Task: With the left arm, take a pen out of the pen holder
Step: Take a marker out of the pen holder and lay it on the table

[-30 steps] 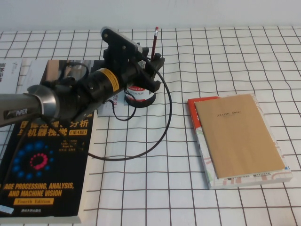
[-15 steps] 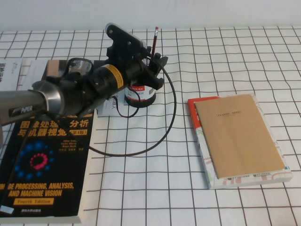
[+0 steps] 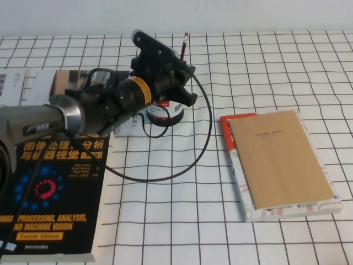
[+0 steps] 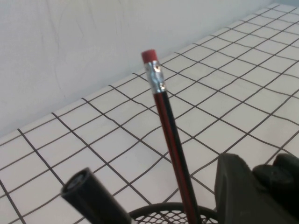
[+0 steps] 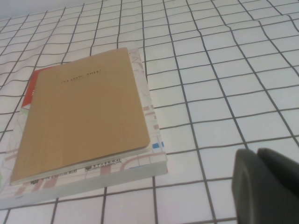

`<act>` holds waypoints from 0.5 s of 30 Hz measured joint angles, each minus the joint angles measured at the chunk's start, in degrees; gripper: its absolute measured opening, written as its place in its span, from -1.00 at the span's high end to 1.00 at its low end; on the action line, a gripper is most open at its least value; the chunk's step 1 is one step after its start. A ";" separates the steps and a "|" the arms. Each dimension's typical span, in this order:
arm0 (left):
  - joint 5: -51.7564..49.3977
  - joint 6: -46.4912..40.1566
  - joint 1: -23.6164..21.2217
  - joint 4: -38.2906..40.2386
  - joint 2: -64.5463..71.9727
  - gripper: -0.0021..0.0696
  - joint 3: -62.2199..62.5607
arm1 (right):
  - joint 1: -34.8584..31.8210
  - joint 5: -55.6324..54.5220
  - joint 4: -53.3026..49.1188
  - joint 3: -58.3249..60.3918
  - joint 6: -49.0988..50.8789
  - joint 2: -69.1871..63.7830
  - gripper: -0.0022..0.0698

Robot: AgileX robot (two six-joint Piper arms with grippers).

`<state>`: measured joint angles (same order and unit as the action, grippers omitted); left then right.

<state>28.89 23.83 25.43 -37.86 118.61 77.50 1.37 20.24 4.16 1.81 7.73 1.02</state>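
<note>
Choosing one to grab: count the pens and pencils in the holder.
2, both in the holder: a red-and-black pencil, eraser up, and a black pen. The left claw at the holder may hide more; the right claw hovers by the brown notebook.

A tan notebook [image 5: 84,112] lies on a larger pale book [image 5: 155,135], a red corner [image 5: 30,92] showing beside it at one end, on a white tablecloth [image 5: 224,70] ruled with a black grid. The right gripper [image 5: 261,161], dark and close to the camera, hangs over the cloth, apart from both.
</note>
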 joint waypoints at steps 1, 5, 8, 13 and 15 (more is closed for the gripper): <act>0.00 -0.04 0.00 0.00 0.00 0.58 0.12 | 0.00 0.00 0.00 0.00 0.00 0.00 0.98; -0.11 -0.69 0.00 0.00 -0.36 0.62 0.12 | 0.00 0.00 0.00 0.00 0.00 0.00 0.98; -0.33 -1.98 0.00 0.00 -0.94 0.63 0.12 | 0.00 0.00 0.00 0.00 0.00 0.00 0.98; -0.48 -2.98 -0.46 -0.35 -3.99 0.64 0.12 | 0.00 0.00 0.00 0.00 0.00 0.00 0.99; -0.48 -2.97 -0.74 -0.84 -5.74 0.64 0.12 | 0.00 0.00 0.00 0.00 0.00 0.00 0.98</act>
<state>28.41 20.86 24.69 -38.70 112.87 77.62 1.37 20.24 4.16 1.81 7.73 1.02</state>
